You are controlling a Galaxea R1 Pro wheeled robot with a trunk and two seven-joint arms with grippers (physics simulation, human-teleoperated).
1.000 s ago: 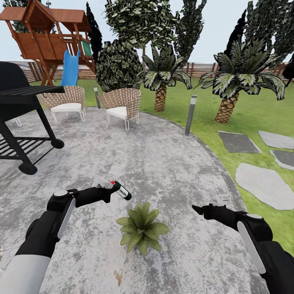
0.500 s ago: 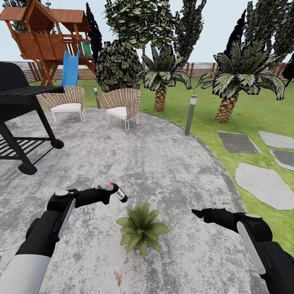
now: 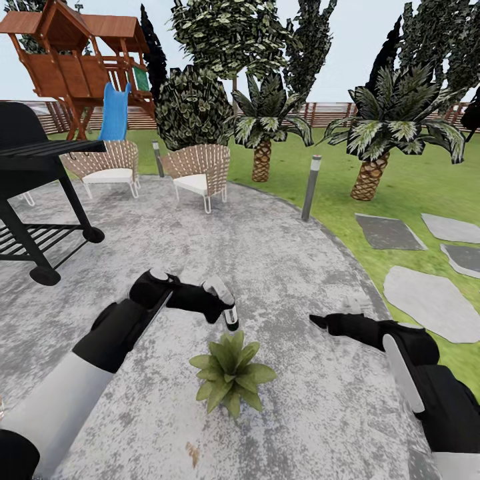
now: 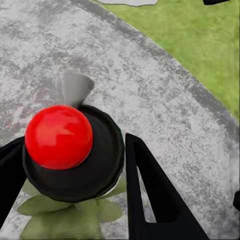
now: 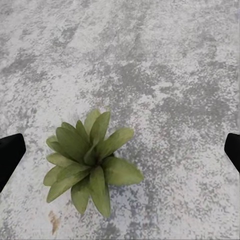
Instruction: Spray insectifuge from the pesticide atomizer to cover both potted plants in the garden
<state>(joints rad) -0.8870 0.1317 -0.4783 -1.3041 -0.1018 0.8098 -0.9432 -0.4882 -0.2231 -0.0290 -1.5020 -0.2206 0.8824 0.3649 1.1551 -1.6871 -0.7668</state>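
So the left gripper [image 3: 223,308] is clamped on the pesticide atomizer [image 3: 230,318], tipped nozzle-down just above the potted plant [image 3: 231,372] on the stone patio [image 3: 280,267]. Right gripper [image 3: 319,323] hangs near, fingers spread wide.

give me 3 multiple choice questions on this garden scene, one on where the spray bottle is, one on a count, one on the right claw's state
1. Where is the spray bottle?
A. lying on the lawn
B. held in the left claw above the potted plant
C. standing on the grill shelf

2. How many wicker chairs stand at the far edge of the patio?
A. two
B. four
C. none

3. What state is the right claw in?
A. shut on the bottle
B. shut on a leaf
C. open, holding nothing

Answers: 1 B, the left wrist view shows the bottle's black top between the claw's fingers with leaves below. 2 A, one chair and another sit by the lawn. 3 C, the right wrist view shows its fingers far apart with only the plant between.
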